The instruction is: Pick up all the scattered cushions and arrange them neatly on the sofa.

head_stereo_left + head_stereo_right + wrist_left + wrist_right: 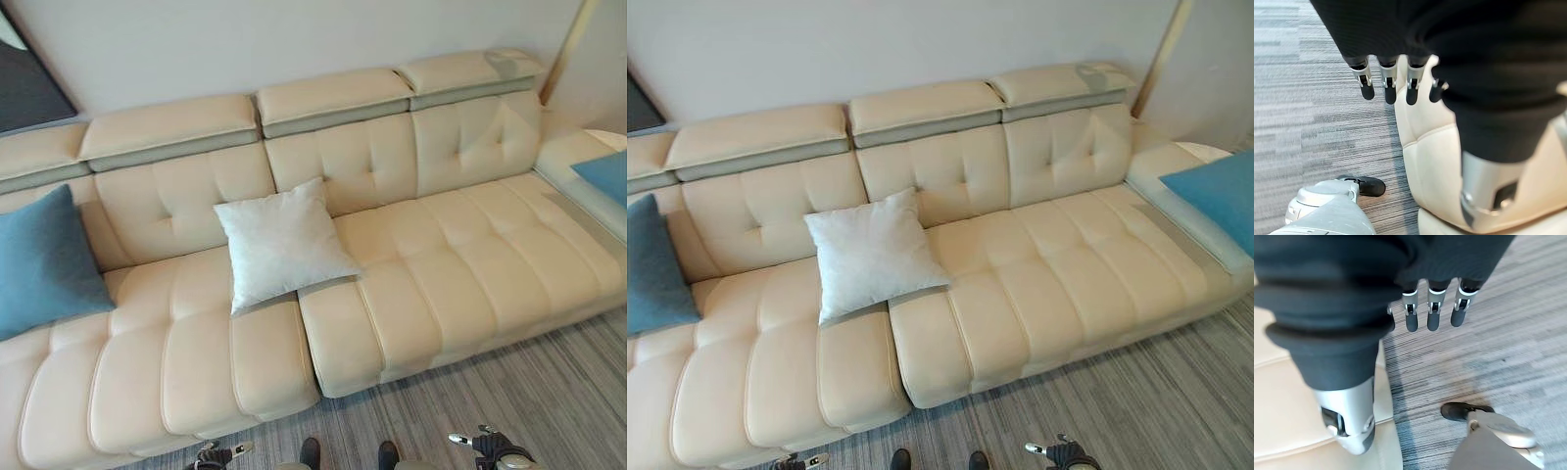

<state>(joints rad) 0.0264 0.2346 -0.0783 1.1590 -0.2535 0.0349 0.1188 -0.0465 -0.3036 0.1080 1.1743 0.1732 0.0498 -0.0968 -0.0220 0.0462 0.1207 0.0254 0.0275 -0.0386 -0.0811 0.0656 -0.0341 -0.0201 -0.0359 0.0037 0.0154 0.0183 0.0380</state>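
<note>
A long cream sofa (451, 274) runs across both eye views. A white cushion (282, 243) leans on its backrest near the middle. At the left end a blue cushion (44, 264) stands against the backrest. Another blue cushion (1220, 196) lies on the right armrest. My left hand (1388, 81) hangs low by the sofa's front edge, fingers straight and holding nothing. My right hand (1432, 311) hangs over the floor beside the sofa's front, fingers straight and holding nothing. Both hands peek in at the bottom of the left eye view, left hand (216, 455) and right hand (485, 446).
Grey striped carpet (529, 392) lies in front of the sofa. A pale wall (294, 39) stands behind it. A dark panel (24, 83) hangs at the upper left, and a light pole (563, 44) leans at the upper right.
</note>
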